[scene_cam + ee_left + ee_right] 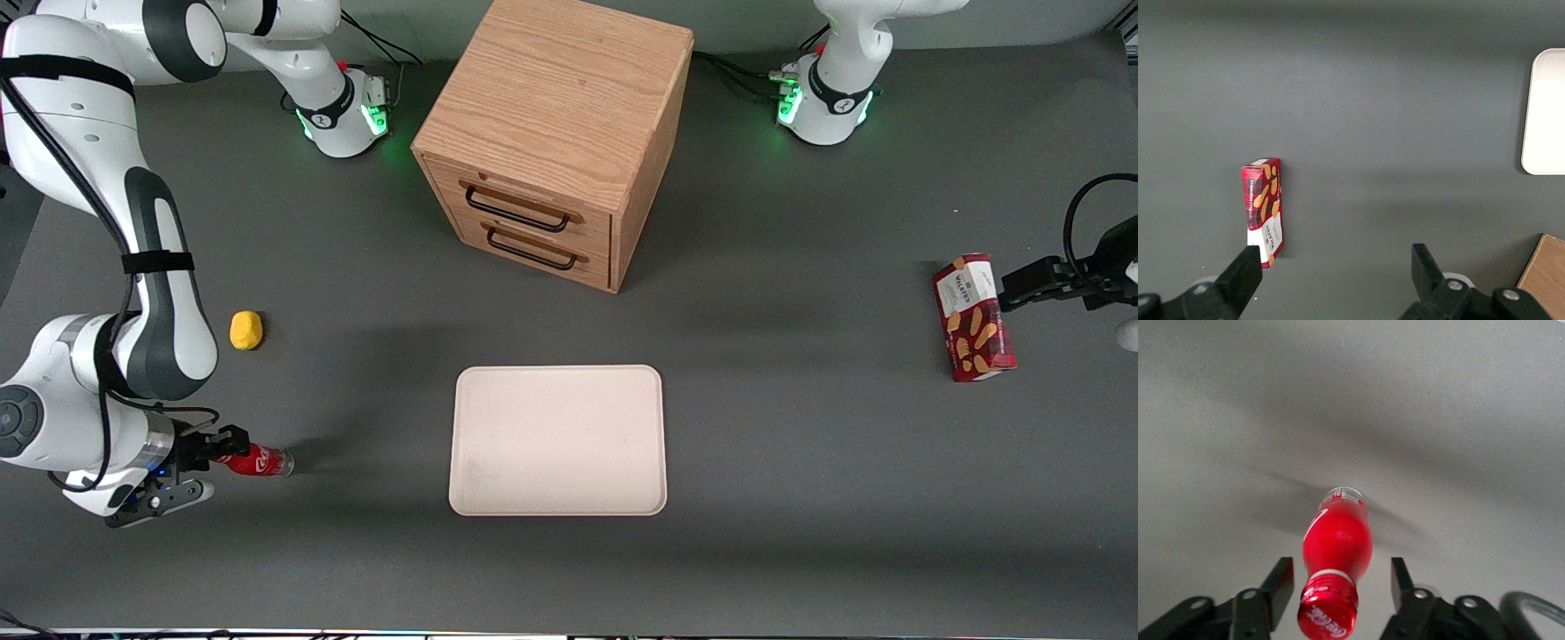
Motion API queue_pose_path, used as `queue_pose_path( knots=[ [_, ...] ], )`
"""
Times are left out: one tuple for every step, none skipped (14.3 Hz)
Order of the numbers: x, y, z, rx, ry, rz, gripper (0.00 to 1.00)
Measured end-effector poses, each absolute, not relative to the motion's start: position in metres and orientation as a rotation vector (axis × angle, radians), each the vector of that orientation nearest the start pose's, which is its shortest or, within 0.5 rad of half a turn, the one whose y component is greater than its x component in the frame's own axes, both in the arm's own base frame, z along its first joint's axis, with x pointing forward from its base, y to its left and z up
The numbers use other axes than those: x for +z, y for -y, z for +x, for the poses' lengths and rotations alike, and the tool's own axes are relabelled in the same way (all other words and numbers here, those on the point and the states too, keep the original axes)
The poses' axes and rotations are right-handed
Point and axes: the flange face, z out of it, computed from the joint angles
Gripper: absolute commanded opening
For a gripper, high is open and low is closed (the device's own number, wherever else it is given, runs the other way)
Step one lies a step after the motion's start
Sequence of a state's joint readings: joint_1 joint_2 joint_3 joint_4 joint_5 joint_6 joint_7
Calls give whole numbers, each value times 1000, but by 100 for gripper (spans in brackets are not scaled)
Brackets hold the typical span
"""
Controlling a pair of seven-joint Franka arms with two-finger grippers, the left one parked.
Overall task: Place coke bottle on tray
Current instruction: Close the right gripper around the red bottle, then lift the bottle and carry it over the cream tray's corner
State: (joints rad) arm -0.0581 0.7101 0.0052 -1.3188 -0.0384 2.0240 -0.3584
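- My gripper (1338,583) sits high over the working arm's end of the table, its two fingers (1279,581) spread wider than the coke bottle (1337,550), one on each side of the neck.
- From the wrist view I see gaps on both sides, so it seems not to be gripping yet, though I cannot be sure.
- The bottle (260,461) stands on the grey table (800,498), well apart from the cream-pink tray (558,440).
- A yellow object (246,330) lies nearby, farther from the front camera.
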Motion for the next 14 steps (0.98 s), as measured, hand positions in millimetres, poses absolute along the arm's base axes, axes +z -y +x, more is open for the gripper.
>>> queue_pose_path(
  knots=[
    [316, 42, 736, 18, 506, -3130, 50],
    [316, 42, 736, 18, 506, -3129, 43],
    [316, 42, 736, 18, 504, -3128, 33],
    [316, 42, 736, 18, 503, -3126, 22],
    [316, 42, 736, 18, 502, -3125, 13],
    [316, 41, 736, 17, 501, -3123, 4],
    [316, 41, 736, 18, 501, -3122, 0],
    [316, 41, 736, 18, 501, -3122, 0],
    [316, 41, 736, 18, 501, -3122, 0],
    [316, 41, 736, 18, 501, -3122, 0],
    [316, 41, 736, 18, 502, -3122, 0],
    [316, 40, 736, 17, 503, -3122, 0],
    [318, 40, 736, 14, 505, -3122, 0],
    [322, 39, 737, 0, 509, -3123, 0]
  ],
)
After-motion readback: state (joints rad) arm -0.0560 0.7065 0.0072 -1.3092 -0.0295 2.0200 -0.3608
